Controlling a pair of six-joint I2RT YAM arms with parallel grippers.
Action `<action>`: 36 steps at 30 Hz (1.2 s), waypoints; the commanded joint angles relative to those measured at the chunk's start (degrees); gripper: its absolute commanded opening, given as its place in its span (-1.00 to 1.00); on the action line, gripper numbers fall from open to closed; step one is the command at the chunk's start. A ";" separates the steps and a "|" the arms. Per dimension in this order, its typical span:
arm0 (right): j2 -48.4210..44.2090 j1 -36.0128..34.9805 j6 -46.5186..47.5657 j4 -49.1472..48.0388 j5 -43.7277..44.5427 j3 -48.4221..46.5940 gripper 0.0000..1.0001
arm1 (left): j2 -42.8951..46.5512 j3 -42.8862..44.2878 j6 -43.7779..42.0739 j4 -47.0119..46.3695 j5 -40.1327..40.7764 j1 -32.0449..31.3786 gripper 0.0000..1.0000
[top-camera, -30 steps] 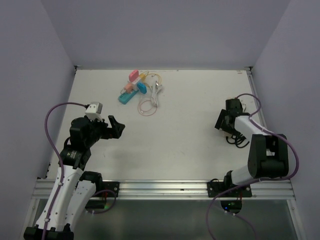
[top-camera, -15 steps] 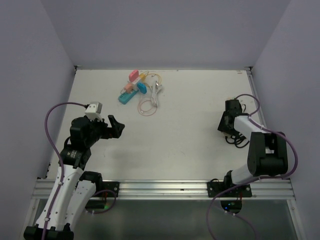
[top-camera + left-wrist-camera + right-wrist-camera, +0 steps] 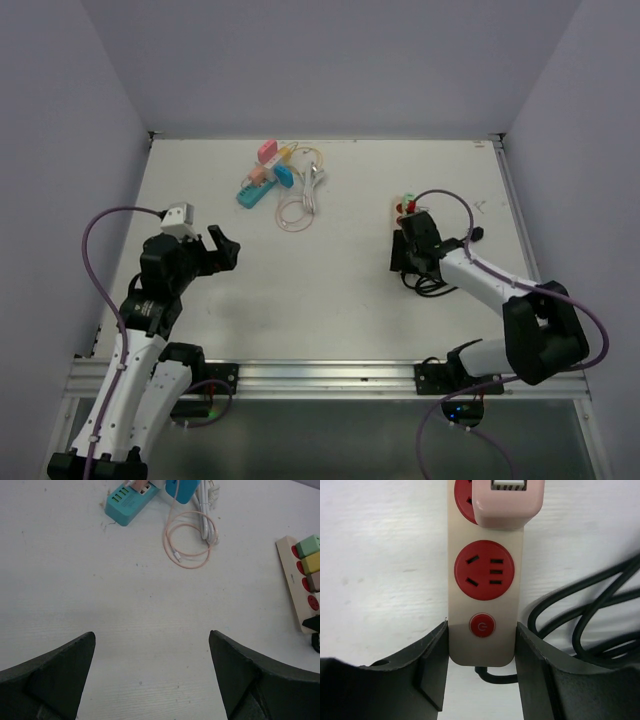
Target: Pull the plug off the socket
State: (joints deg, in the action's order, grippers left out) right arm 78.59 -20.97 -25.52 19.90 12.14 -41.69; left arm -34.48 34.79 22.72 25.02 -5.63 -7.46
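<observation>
White table point(image 3: 330, 300): right claw point(image 3: 481, 626), clamping the power strip point(image 3: 485, 575), has dragged it toward centre; left claw point(image 3: 151, 636) gapes empty; pink plug point(image 3: 507, 502) still seated.

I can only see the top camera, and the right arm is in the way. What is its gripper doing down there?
Observer: The right gripper has a finger on each side of the end of a beige power strip, right by the red button. I cannot tell if it squeezes.
Child: Is something plugged in?
Observer: Yes. A pink plug sits in the second socket from that end. The nearest red socket is empty.
Child: Any more plugs?
Observer: The left wrist camera shows a green plug and a yellow plug further along the strip.
</observation>
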 commanded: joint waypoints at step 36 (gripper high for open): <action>15.81 -46.88 -30.73 -44.59 -1.59 2.49 -1.00 | -20.18 -17.47 35.28 -28.95 -4.13 -19.06 0.80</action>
State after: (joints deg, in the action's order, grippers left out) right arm 93.82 -66.85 -54.06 -18.13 10.79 -39.18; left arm -52.69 17.87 55.37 4.97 -13.02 -24.01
